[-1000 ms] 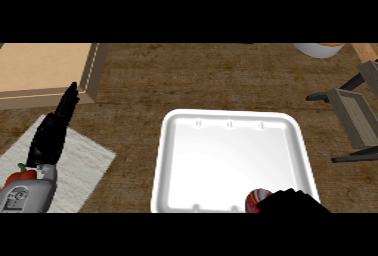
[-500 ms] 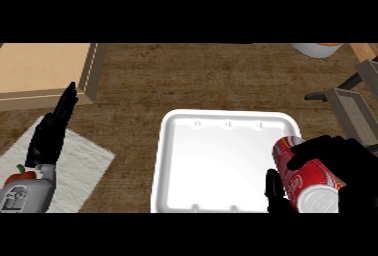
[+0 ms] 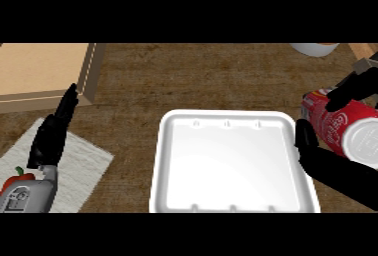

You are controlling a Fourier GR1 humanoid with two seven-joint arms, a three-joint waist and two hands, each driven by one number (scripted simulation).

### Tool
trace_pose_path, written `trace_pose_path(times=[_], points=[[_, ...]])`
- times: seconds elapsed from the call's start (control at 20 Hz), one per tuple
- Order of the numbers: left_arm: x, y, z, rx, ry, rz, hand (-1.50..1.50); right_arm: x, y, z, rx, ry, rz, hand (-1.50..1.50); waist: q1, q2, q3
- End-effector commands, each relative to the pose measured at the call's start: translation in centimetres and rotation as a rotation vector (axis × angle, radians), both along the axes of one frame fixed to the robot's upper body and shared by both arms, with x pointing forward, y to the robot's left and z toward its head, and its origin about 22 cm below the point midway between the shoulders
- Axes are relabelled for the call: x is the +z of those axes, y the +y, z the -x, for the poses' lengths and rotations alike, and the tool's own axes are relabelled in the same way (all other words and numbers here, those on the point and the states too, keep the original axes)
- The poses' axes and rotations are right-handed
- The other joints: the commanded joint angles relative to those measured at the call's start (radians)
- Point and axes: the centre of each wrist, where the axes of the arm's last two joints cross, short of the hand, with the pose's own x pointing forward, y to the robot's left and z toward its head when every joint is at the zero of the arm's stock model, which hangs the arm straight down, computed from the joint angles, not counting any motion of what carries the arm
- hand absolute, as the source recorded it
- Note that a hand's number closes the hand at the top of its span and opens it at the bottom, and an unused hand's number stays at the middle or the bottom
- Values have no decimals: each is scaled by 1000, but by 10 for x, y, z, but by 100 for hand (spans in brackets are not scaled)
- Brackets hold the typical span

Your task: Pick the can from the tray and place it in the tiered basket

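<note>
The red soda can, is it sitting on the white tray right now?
No, the red soda can is held in the right hand, off the right edge of the white rectangular tray, which holds nothing.

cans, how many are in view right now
1: a red metal can with a silver end, held in the black right hand right of the white tray. None lies in the tray.

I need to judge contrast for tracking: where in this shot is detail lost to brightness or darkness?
Head view: the white tray floor is bright and nearly featureless; the black right hand reads as a flat dark shape round the red can; the can's pale end looks washed out.
</note>
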Motion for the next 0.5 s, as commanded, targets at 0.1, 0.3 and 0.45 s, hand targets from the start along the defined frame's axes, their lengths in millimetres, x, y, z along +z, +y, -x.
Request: trace_pose_path(times=[0.1, 0.3, 0.45], points=[[2, 0, 1, -1, 5, -1, 0, 68, -62, -33, -111, 35, 123, 150, -10, -3, 2], [3, 5, 2, 2, 4, -2, 0, 120, -107, -56, -172, 64, 182, 150, 2, 1, 2], [-9, 3, 7, 4, 8, 16, 0, 145, -144, -60, -153, 86, 202, 150, -2, 1, 3]])
